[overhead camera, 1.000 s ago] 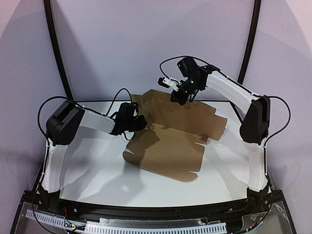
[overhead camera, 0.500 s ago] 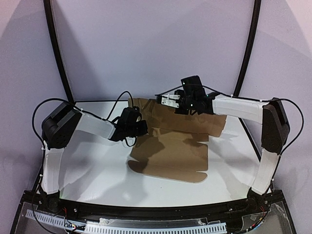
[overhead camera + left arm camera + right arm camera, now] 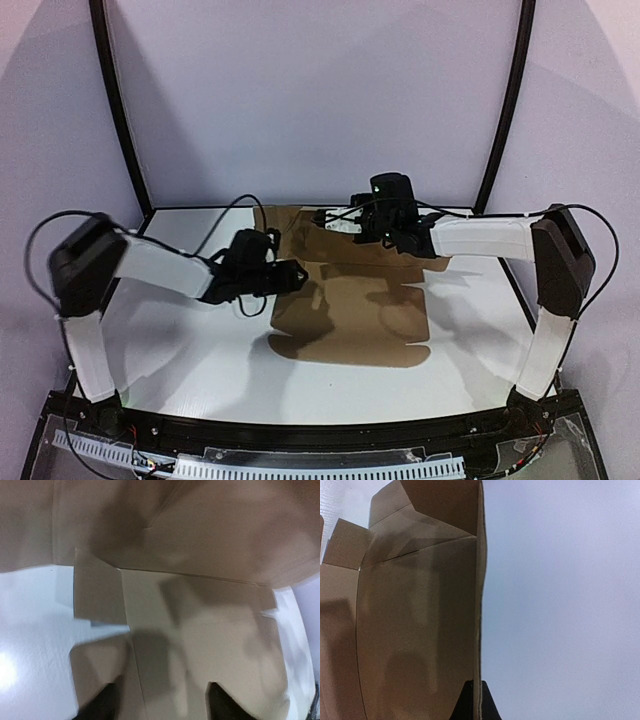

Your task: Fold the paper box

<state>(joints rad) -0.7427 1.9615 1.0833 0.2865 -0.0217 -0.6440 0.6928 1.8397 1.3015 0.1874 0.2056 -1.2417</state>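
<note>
The paper box [image 3: 360,320] is a brown die-cut cardboard sheet lying mostly flat in the middle of the white table. Its back panel [image 3: 300,228] is tilted up. My right gripper [image 3: 332,222] is shut on the top edge of that panel. In the right wrist view the panel [image 3: 415,630] runs edge-on between the closed fingertips of the right gripper [image 3: 474,706]. My left gripper [image 3: 294,277] hovers at the sheet's left edge. In the left wrist view the left gripper [image 3: 162,705] stands open, its dark fingers [image 3: 107,705] wide apart over the cardboard [image 3: 200,630], a small side flap [image 3: 97,587] ahead.
The white table [image 3: 180,350] ends in a black rail [image 3: 320,440] at the near side. Two black curved poles [image 3: 120,110] rise at the back against a plain pale wall. Black cables loop off both arms.
My left gripper has opened and let go of the sheet's left edge. The right arm has come down and leftward with the back panel, which is still tilted up.
</note>
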